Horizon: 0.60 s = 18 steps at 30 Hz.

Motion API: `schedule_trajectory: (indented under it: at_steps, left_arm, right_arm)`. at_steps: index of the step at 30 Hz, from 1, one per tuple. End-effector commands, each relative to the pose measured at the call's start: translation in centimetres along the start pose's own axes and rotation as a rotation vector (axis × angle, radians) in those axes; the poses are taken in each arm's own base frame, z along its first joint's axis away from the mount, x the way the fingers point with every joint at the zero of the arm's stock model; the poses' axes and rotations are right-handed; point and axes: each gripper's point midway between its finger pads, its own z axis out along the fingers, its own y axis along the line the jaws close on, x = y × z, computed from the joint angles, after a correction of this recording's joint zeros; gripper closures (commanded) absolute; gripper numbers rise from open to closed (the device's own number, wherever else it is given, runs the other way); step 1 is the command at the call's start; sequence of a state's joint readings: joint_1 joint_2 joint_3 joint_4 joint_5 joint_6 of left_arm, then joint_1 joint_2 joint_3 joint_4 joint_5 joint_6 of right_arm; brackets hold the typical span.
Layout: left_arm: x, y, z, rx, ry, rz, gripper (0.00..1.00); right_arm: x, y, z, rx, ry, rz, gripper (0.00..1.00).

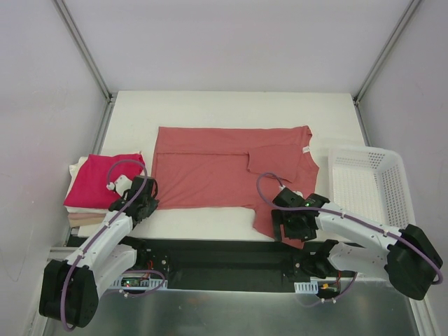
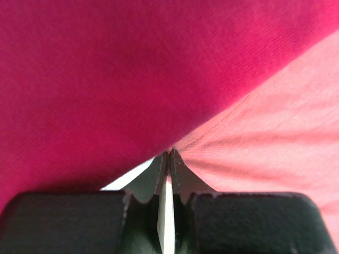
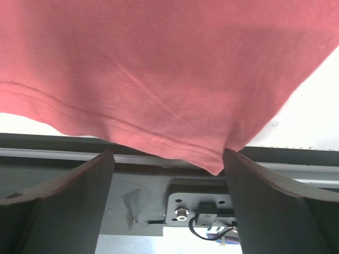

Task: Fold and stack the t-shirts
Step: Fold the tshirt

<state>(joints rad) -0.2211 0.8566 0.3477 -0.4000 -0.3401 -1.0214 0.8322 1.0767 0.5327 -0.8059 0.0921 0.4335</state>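
A salmon t-shirt (image 1: 224, 171) lies spread flat across the middle of the table, one sleeve folded in. At the left, a folded magenta t-shirt (image 1: 105, 180) tops a pile of cream folded ones (image 1: 82, 218). My left gripper (image 1: 145, 201) is at the salmon shirt's near-left corner. In the left wrist view the left gripper (image 2: 170, 154) is shut on the salmon hem (image 2: 212, 129), with creases fanning out from the tips. My right gripper (image 1: 294, 225) sits at the shirt's near-right corner. It (image 3: 167, 177) is open, and the hanging salmon corner (image 3: 212, 161) droops between its fingers (image 3: 265, 196).
A white mesh basket (image 1: 381, 183) stands at the right of the table. The magenta shirt (image 2: 106, 79) fills the upper left of the left wrist view. Below the right gripper are the table's front edge and a black rail with a mount plate (image 3: 201, 206).
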Motion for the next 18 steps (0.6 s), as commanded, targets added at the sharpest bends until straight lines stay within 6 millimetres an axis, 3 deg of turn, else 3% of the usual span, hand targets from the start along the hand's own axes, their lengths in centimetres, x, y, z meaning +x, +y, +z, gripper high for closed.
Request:
schedule_trajectory:
  at_steps: [1, 8, 12, 15, 18]
  left_arm:
    - [0.1, 0.1, -0.2, 0.004, 0.009, 0.017, 1.00]
    - [-0.1, -0.3, -0.4, 0.016, 0.009, 0.017, 1.00]
    - [-0.2, -0.5, -0.4, 0.021, 0.010, 0.015, 1.00]
    - [-0.3, -0.6, -0.5, 0.024, 0.006, 0.014, 1.00]
    - [-0.5, -0.8, -0.6, 0.030, 0.002, 0.013, 1.00]
  right_arm:
    - [-0.1, 0.7, -0.1, -0.024, -0.002, 0.027, 0.16]
    - [-0.3, 0.6, -0.1, 0.004, 0.012, 0.029, 0.31]
    - [-0.4, 0.7, 0.0, 0.025, 0.032, 0.025, 0.35]
    - [-0.8, 0.8, 0.0, 0.043, 0.036, 0.019, 0.44]
    - [-1.4, 0.7, 0.1, 0.072, 0.024, 0.026, 0.59]
